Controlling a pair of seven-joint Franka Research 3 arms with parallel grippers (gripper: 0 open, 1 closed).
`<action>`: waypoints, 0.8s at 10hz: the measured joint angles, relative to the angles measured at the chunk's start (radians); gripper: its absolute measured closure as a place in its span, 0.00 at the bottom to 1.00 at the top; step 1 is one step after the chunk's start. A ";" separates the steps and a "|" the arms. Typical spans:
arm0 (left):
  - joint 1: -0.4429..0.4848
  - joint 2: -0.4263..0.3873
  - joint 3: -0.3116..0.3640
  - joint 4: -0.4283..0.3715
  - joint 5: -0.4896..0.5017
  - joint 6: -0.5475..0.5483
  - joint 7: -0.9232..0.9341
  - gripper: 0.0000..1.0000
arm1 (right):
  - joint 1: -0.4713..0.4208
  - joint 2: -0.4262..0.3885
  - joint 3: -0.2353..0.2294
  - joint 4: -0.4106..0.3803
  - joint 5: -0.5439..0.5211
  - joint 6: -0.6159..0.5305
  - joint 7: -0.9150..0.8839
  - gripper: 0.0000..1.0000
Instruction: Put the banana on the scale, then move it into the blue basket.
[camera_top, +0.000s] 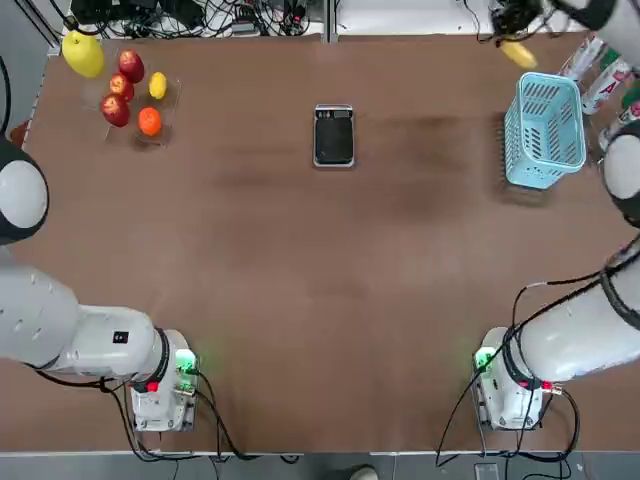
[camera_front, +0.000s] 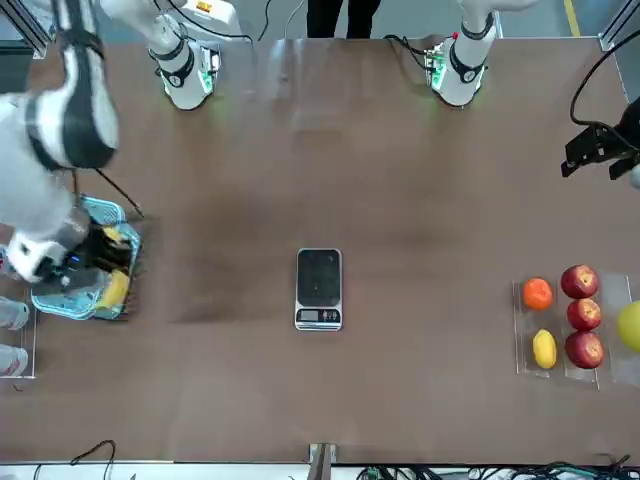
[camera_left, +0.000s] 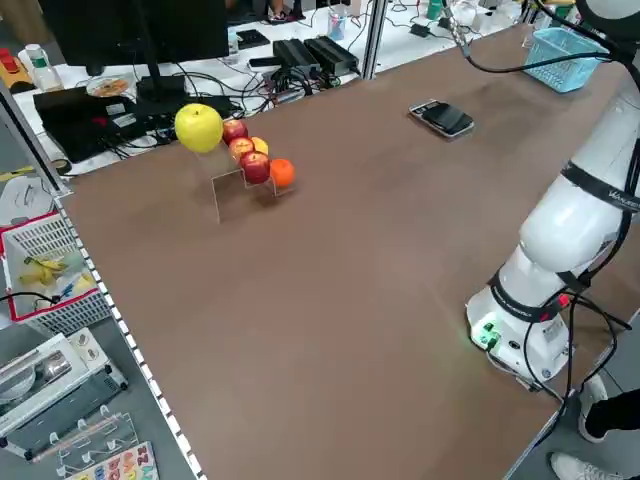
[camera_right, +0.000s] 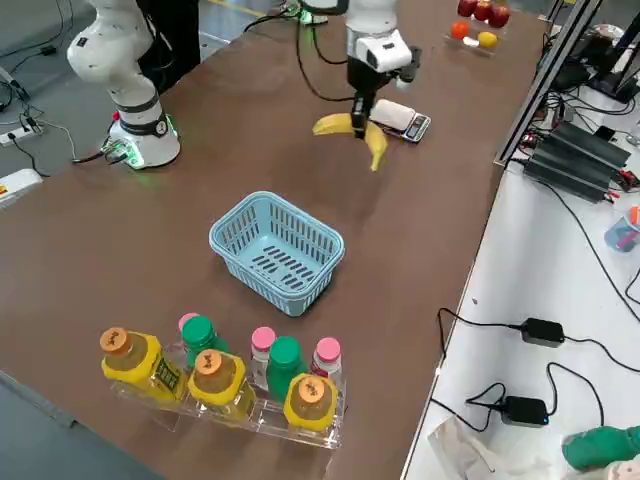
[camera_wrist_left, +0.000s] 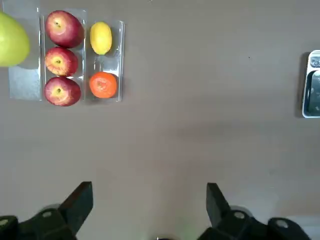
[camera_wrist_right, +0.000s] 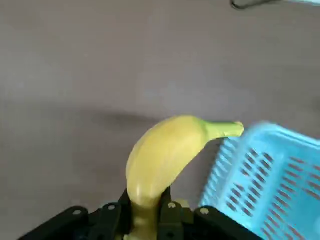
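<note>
Right gripper (camera_wrist_right: 145, 212) clamped on the banana (camera_wrist_right: 162, 157), high and just short of the blue basket (camera_wrist_right: 270, 185), stem toward its rim; left gripper (camera_wrist_left: 150, 210) idle, spread.

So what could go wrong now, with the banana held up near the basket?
1. The right hand grips the banana only near its middle, so it may swing or slip out.
2. The banana hangs at the basket edge, not over its middle; released here, it may hit the rim and land on the table.
</note>
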 joint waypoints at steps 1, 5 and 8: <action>0.000 0.000 0.000 0.000 0.000 0.000 0.000 0.00 | -0.074 -0.016 0.001 -0.036 -0.001 -0.014 -0.024 0.78; 0.000 0.001 0.000 -0.001 0.000 0.000 0.000 0.00 | -0.247 0.030 0.005 -0.246 -0.001 0.242 -0.104 0.78; -0.003 0.001 -0.003 -0.001 0.000 0.000 0.000 0.00 | -0.270 0.076 0.009 -0.257 -0.001 0.292 -0.134 0.77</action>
